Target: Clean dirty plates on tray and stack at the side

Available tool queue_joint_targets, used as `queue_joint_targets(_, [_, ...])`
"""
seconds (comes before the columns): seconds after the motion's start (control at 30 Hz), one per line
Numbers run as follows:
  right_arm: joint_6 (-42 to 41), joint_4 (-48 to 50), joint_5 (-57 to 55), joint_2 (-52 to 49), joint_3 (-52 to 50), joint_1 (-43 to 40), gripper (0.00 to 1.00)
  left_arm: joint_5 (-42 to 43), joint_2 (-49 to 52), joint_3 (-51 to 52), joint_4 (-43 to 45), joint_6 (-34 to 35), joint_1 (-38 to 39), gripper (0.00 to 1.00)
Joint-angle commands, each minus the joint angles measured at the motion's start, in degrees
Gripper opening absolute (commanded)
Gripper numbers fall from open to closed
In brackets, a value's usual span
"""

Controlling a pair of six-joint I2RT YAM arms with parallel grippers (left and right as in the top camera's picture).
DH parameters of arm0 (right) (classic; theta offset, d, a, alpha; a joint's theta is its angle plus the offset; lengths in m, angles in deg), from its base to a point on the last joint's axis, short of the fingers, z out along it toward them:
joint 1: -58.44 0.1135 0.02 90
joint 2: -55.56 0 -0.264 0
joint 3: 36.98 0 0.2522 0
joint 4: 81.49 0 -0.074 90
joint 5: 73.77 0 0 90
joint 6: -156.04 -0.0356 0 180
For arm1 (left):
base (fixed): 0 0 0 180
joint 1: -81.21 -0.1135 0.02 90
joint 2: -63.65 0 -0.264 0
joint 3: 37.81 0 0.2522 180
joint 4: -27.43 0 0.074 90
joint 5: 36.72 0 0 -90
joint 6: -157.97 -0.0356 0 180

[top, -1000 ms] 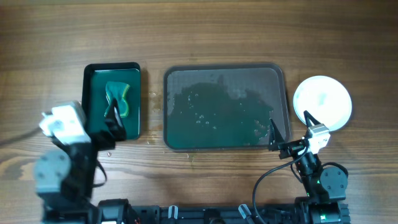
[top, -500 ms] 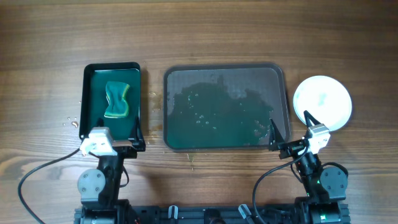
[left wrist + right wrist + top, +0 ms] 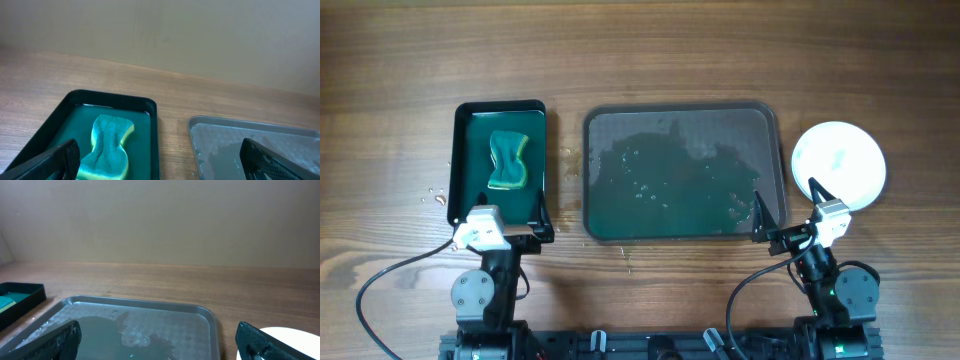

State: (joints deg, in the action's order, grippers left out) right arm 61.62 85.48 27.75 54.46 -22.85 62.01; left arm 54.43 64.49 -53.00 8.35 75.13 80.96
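The dark grey tray (image 3: 770,150) lies in the middle of the table, wet with greenish water and holding no plates; it also shows in the left wrist view (image 3: 200,125) and the right wrist view (image 3: 207,312). A stack of white plates (image 3: 838,164) sits to its right, its edge showing in the right wrist view (image 3: 295,335). How many plates are in the stack cannot be told. My left gripper (image 3: 503,222) is open and empty at the near end of the green tray. My right gripper (image 3: 785,210) is open and empty near the grey tray's front right corner.
A smaller dark green tray (image 3: 465,125) stands at the left with a teal and yellow sponge (image 3: 507,160) lying in it; the sponge also shows in the left wrist view (image 3: 111,145). Water drops dot the wood beside both trays.
My left arm has drawn back from over the green tray to its near end, leaving the sponge lying in the tray. The right arm has not moved.
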Motion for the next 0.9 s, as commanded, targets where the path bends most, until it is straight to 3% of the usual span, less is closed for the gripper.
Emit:
queue_joint_targets(0.0, [0.8, 0.2, 0.0, 0.3, -0.1, 0.2, 1.00, -0.5, -0.7, 1.1, 2.1, -0.9, -0.4, 1.00])
queue_joint_targets(0.87, [0.8, 0.2, 0.0, 0.3, -0.1, 0.2, 1.00, -0.6, -0.5, 1.1, 1.1, -0.9, -0.5, 1.00])
